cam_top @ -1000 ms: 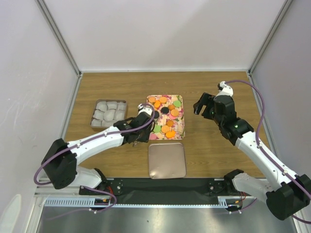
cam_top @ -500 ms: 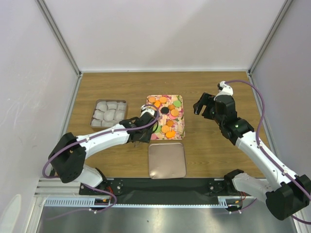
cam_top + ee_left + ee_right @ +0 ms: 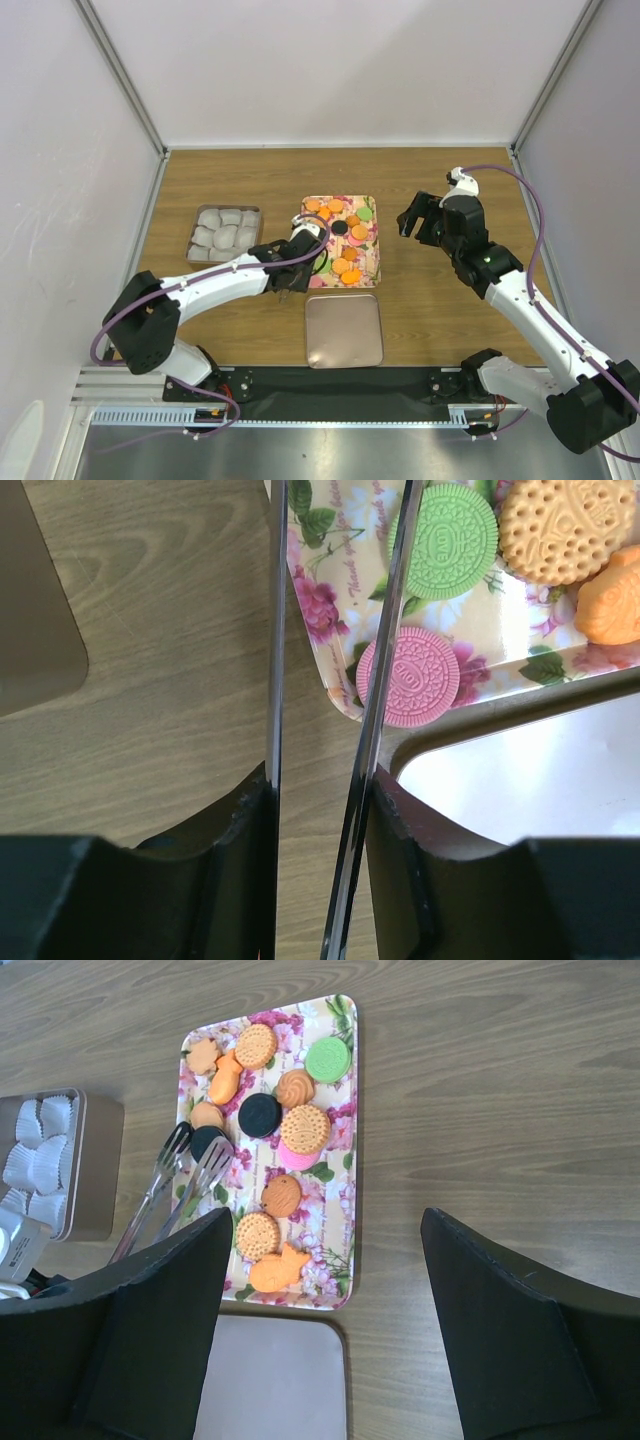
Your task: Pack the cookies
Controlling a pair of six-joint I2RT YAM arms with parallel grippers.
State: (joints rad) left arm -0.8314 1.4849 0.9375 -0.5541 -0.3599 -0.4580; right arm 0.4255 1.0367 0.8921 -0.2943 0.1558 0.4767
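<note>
The cookies (image 3: 303, 1128) lie on a floral tray (image 3: 372, 256); they are mostly orange, with green, black and pink ones. My left gripper (image 3: 293, 265) is at the tray's near left corner and is shut on metal tongs (image 3: 165, 1192). The tong tips reach over a black cookie (image 3: 205, 1142) at the tray's left side. In the left wrist view the tong blades (image 3: 275, 630) run between my fingers (image 3: 235, 830), beside a pink cookie (image 3: 415, 677) and a green cookie (image 3: 455, 542). My right gripper (image 3: 415, 218) is open and empty, above the table right of the tray.
A square metal tin (image 3: 224, 232) lined with white paper cups stands left of the tray. A plain square metal lid (image 3: 344, 330) lies just in front of the tray. Side walls close in the table on the left, back and right.
My left arm has shifted slightly right, bringing the tongs further over the tray's left side. The right arm has not moved.
</note>
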